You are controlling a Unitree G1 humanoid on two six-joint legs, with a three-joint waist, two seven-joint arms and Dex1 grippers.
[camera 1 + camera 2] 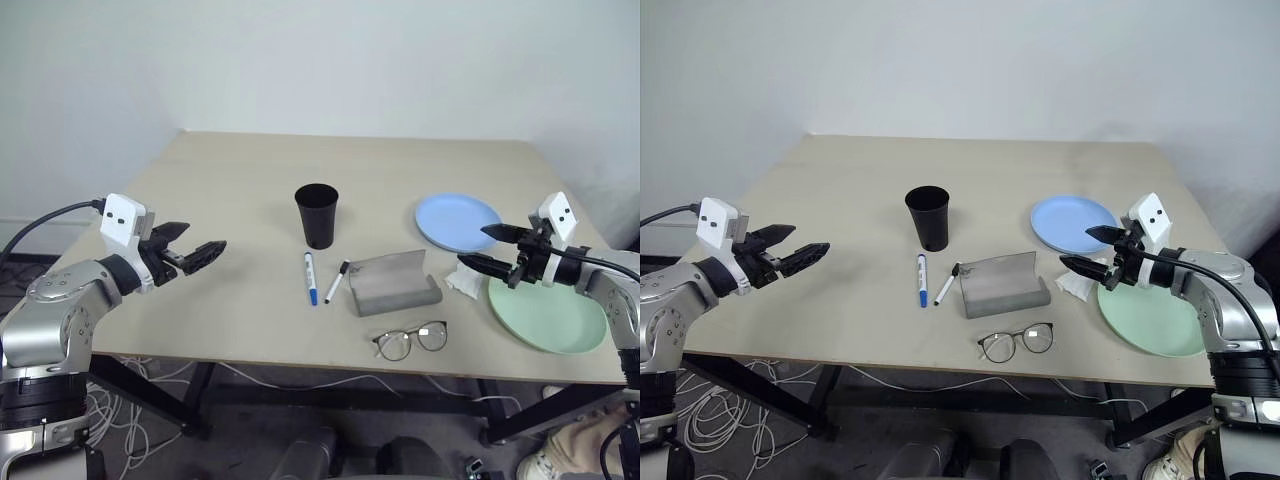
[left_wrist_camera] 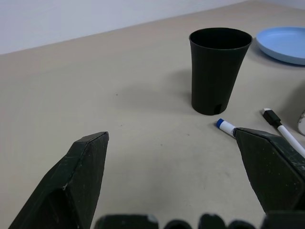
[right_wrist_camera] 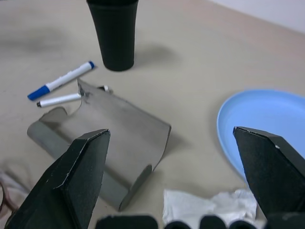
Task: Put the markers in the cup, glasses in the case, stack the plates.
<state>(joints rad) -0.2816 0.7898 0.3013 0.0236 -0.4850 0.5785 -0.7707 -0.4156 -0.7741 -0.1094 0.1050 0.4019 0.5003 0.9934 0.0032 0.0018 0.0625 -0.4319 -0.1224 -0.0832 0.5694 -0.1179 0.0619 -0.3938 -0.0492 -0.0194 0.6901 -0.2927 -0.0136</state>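
Head views: the table (image 1: pixel 240 190) carries every item. The cup (image 1: pixel 317 215) stands upright near the centre. Toward the near edge from it lie the blue marker (image 1: pixel 310 277) and the black marker (image 1: pixel 337 281), side by side, apart from each other, both flat on the surface. Just beside the black marker sits the case (image 1: pixel 395 284), its flap raised. The glasses (image 1: pixel 411 340) lie close to the near edge, in front of the case. The blue plate (image 1: pixel 457 222) rests toward the right edge; the green plate (image 1: pixel 548 315) sits nearer the near right corner, apart from the blue one. A tissue (image 1: pixel 464 282) lies between case and green plate.

The left gripper (image 1: pixel 189 250) hangs over the left part of the table, fingers spread wide, nothing between them. The right gripper (image 1: pixel 493 249) hangs over the gap between the two plates, fingers spread wide, nothing between them.

Left wrist view: the left gripper's fingers (image 2: pixel 81 181) stand wide apart above bare surface. Beyond them are the cup, the blue marker's rear end, the black marker's cap end, and the blue plate's rim.

Right wrist view: the right gripper's fingers (image 3: pixel 71 181) stand wide apart. Between them lie the case, the tissue and part of the blue plate; further off are both markers and the cup.
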